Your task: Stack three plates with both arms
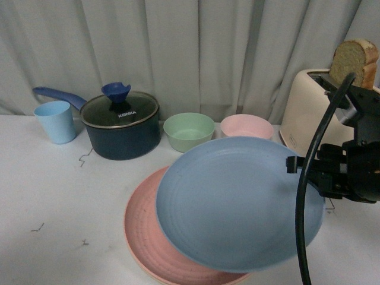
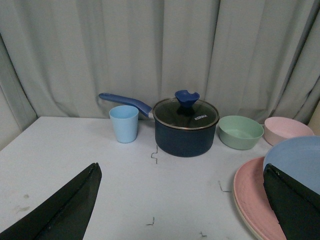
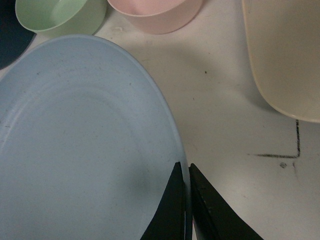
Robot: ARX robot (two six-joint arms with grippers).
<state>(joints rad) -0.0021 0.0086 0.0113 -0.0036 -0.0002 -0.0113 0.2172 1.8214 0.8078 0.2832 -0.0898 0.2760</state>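
Grey curtains hang behind a white bench (image 1: 53, 196). Right gripper (image 3: 186, 200) is clamped on the rim of the light blue plate (image 1: 237, 202), holding it tilted over the pink plate (image 1: 145, 237). Left gripper (image 2: 180, 210) sits wide open, holding nothing.

Right end effector (image 3: 186, 200) pinched on rim; left end effector (image 2: 180, 210) spread wide.

The right arm (image 1: 350, 166) is bulky black with a thick black cable (image 1: 309, 178) looped alongside.
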